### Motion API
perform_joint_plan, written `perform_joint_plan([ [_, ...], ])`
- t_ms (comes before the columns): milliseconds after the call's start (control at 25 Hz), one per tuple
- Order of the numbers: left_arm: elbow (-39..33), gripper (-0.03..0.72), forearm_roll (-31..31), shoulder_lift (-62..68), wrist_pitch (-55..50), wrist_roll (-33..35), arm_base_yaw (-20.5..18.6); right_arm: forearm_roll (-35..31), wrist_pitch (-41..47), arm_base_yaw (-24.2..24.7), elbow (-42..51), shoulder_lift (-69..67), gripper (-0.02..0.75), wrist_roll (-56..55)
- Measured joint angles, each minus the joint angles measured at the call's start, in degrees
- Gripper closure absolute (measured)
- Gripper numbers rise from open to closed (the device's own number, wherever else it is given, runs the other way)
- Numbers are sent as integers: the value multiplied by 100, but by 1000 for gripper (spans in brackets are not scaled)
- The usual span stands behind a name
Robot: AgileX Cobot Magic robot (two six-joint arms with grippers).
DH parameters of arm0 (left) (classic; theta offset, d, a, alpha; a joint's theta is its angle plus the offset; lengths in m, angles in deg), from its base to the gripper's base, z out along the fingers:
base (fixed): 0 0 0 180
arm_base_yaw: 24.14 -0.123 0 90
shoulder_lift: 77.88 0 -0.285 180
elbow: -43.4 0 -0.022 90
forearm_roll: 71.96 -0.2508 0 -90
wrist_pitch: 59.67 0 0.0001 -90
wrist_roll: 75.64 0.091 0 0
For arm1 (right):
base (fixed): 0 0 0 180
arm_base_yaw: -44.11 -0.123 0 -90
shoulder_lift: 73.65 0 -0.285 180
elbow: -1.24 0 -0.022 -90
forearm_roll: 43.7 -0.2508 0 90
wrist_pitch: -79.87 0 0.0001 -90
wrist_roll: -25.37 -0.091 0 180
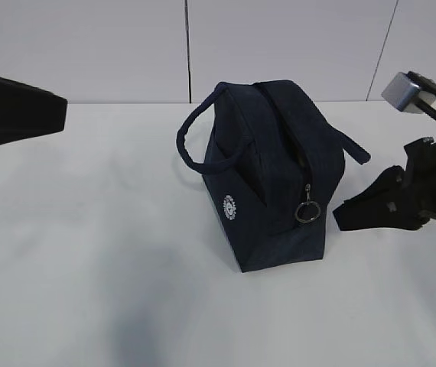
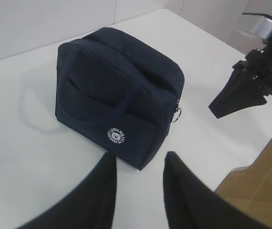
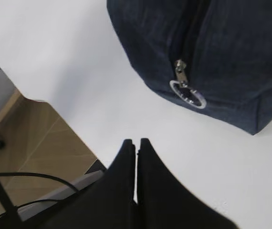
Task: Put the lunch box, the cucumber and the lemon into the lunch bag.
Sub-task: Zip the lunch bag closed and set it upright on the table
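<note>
You see the dark navy fabric lunch bag (image 1: 271, 168) standing upright near the middle of the white table (image 1: 88, 267), zipper run all the way closed along the top. The metal ring pull (image 1: 307, 212) hangs at the end facing the right arm. One loop handle (image 1: 199, 134) arches up on the left side; a small round white logo (image 2: 116, 135) sits low on the side panel. You can't see the lunch box, cucumber or lemon in any view.

Your left gripper (image 2: 140, 179) hovers well short of the logo side, black fingers (image 2: 108, 183) parted with nothing between them. Your right gripper (image 3: 136, 143) sits near the ring-pull end, apart from the bag, fingertips pressed together and holding nothing. Brown floor (image 3: 45, 138) shows past the table edge.
</note>
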Motion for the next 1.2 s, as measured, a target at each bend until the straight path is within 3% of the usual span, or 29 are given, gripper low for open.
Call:
perform_joint_plan([
  [160, 0, 449, 0, 0, 0, 0, 0, 102, -165, 0, -99, 2, 730, 286],
  [240, 0, 449, 0, 0, 0, 0, 0, 243, -216, 0, -112, 2, 690, 487],
  [480, 0, 449, 0, 0, 0, 0, 0, 410, -221, 0, -112, -36, 365, 968],
  [560, 0, 449, -51, 0, 0, 0, 0, 275, -221, 0, -112, -149, 317, 1219],
  [1000, 0, 449, -274, 0, 89, 0, 0, -738, -277, 39, -112, -1055, 288, 2433],
  [1200, 0, 449, -283, 143, 87, 0, 0, -899, -316, 452, -114, -1055, 290, 2576],
])
